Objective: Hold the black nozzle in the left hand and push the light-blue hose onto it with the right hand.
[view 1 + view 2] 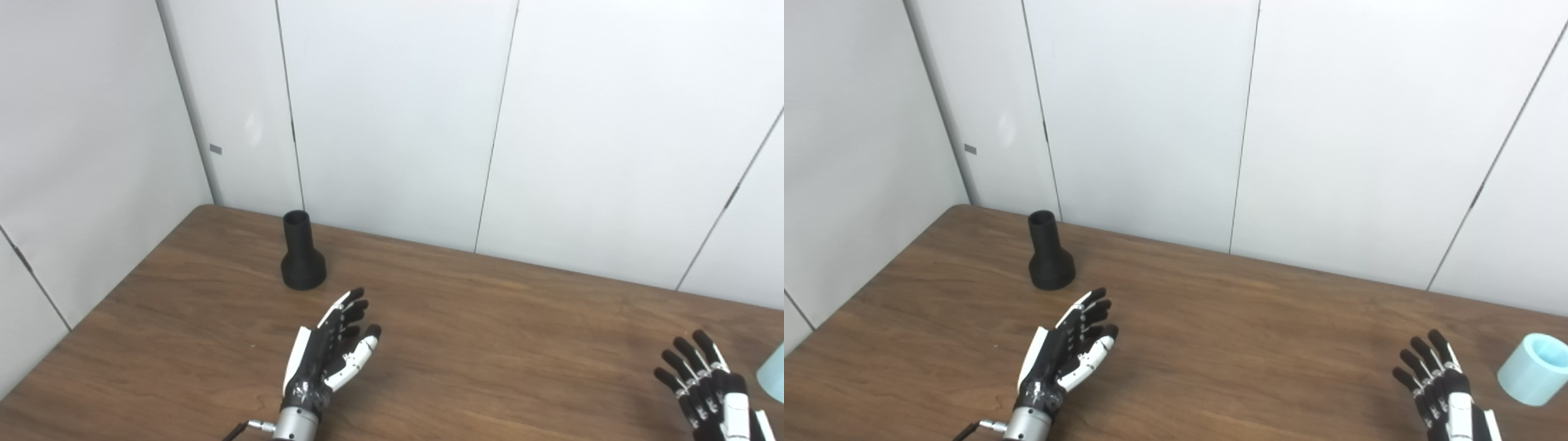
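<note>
black nozzle stands upright on its wide base near the tabletop's far left corner, neck up for grasping | left hand empty, fingers spread, just short of it | light-blue hose at right edge | right hand empty, fingers apart, beside it

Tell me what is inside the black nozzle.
The nozzle stands upright on the table, wide end down, its narrow mouth open upward. Only a dark opening shows; nothing sticks out. The inside lower down is hidden by its own wall.
</note>
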You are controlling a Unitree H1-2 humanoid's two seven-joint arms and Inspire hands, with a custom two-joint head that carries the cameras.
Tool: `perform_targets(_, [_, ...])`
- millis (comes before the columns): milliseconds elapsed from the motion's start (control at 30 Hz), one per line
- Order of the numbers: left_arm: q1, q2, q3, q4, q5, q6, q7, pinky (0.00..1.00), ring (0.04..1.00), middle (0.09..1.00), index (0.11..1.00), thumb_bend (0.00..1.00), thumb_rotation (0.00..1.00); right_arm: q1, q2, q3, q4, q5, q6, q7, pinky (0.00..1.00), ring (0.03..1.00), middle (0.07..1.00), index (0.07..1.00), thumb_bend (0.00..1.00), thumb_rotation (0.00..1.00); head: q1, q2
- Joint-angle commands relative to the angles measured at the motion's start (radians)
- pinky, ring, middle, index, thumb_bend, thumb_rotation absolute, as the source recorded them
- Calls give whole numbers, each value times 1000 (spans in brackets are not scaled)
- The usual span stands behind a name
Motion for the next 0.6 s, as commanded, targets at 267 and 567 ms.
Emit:
perform_targets(267, [-38,25,67,65,25,-94,89,704,760,799,895,759,218,94,4,-1,75,-8,-9,11,864,912,931,960,560,960,-11,7])
perform_targets(567, [-149,66,143,-10,42,-23,152,667,758,801,871,818,85,105,0,-2,50,-21,8,3,865,913,933,968,518,963,-4,6])
